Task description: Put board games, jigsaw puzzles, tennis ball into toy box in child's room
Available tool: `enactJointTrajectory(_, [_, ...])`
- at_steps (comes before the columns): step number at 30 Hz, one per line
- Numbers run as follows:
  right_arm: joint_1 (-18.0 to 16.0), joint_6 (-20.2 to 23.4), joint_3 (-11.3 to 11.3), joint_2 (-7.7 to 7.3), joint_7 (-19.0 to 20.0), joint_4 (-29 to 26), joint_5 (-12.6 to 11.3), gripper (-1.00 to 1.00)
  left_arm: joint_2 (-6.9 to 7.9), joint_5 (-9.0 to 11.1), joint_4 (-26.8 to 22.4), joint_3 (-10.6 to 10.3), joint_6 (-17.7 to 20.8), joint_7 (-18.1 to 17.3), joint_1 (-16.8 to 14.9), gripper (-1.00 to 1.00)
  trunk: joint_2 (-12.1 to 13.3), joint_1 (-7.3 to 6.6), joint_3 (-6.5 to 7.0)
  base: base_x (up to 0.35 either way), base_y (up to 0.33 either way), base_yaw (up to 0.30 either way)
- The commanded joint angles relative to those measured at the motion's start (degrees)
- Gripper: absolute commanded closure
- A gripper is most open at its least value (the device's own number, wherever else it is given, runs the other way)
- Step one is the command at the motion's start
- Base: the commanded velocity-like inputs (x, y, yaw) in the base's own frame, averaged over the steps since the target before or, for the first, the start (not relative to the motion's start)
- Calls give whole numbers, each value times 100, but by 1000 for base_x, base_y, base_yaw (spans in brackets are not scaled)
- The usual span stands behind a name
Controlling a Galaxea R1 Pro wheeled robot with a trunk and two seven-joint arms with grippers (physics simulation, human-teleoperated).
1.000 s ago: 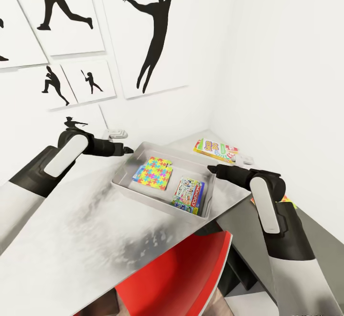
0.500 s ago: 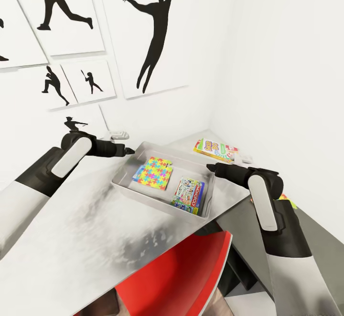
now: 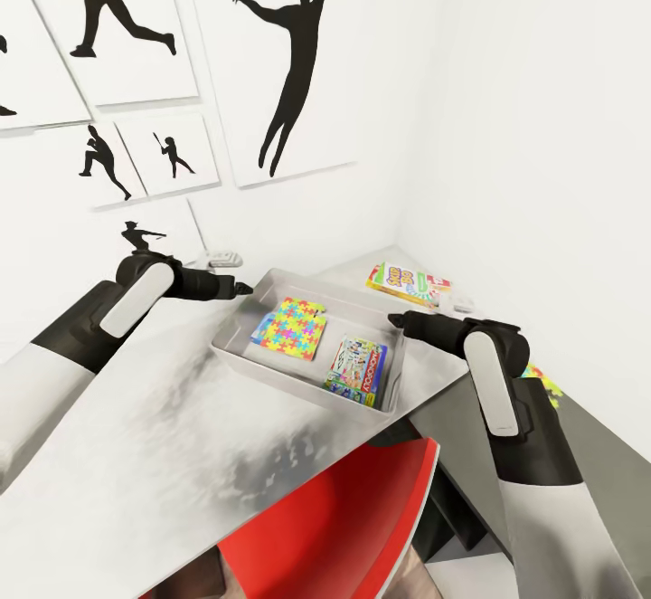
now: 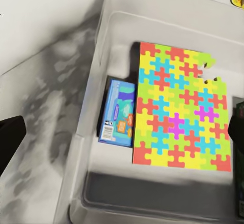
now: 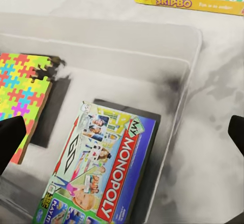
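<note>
The grey toy box (image 3: pixel 237 343) sits on the light-grey table (image 3: pixel 136 436) with a jigsaw puzzle (image 3: pixel 291 328) lying over a blue board game (image 4: pixel 119 113) inside it, and the Monopoly box (image 3: pixel 358 371) flat beside them. The Skip-Bo box (image 3: pixel 407 284) lies on the table beyond the bin. The left gripper (image 3: pixel 242 288) hovers at the bin's left rim, the right gripper (image 3: pixel 396 319) at its right rim; both have fingers spread apart, empty.

right tool (image 3: pixel 394 318) edged slightly toward the toy box (image 3: pixel 237 321), left tool (image 3: pixel 246 289) barely shifted
</note>
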Motion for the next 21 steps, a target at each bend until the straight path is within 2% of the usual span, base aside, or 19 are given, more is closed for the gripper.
enactJointTrajectory(1, [-6, 17, 2, 2, -60, -4, -56, -100, 7, 61, -6, -18, 3, 56, -8, -100, -10, 3, -10, 0, 0, 0])
enactJointTrajectory(16, [-7, 17, 10, 73, -76, 230, -47, -100, 5, 47, 182, -33, -149, 14, -7, -100, -10, 3, -10, 0, 0, 0])
enactJointTrajectory(21, [-7, 17, 22, 124, -81, 299, -44, -100, 5, 29, 309, -53, -213, -98, -9, -100, -10, 3, -10, 0, 0, 0])
